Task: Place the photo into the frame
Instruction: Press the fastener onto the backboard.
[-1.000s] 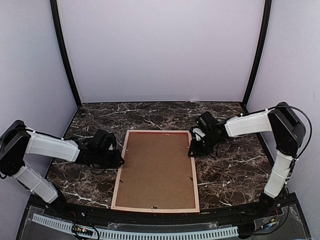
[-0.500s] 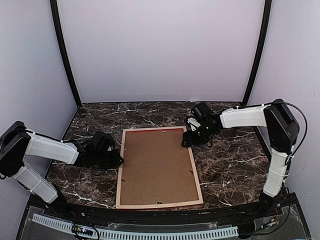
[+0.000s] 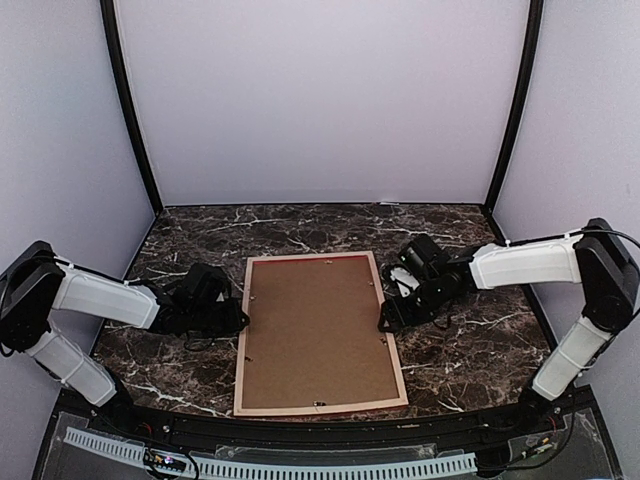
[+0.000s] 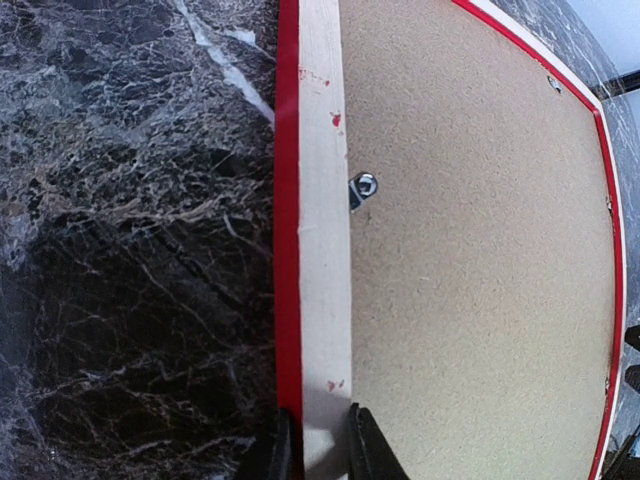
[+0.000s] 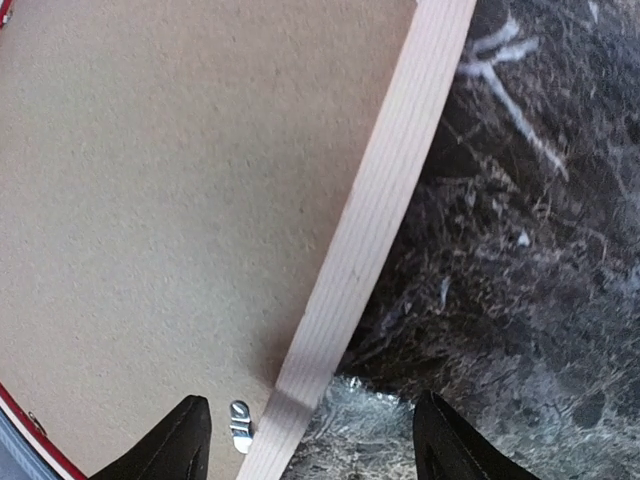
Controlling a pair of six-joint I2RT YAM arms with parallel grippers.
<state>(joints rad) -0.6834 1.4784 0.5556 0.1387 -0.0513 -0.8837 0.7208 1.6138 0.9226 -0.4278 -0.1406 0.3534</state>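
The frame (image 3: 243,335) lies face down in the middle of the table, its pale wood back up and a red edge showing. A plain brown backing board (image 3: 318,330) fills it. The photo is not in view. My left gripper (image 3: 238,320) is shut on the frame's left rail (image 4: 322,250), one finger on each side of it (image 4: 322,455). My right gripper (image 3: 388,318) is open, spread wide above the frame's right rail (image 5: 380,200), its fingers (image 5: 190,440) not touching it.
Small metal turn clips (image 4: 362,187) (image 5: 240,422) sit on the board's edges. The dark marble tabletop (image 3: 470,340) lies around the frame. Grey walls close the back and sides.
The frame has shifted and turned slightly. My right gripper went to the frame's far right corner, then came back along the right rail toward the near side. My left gripper kept its hold.
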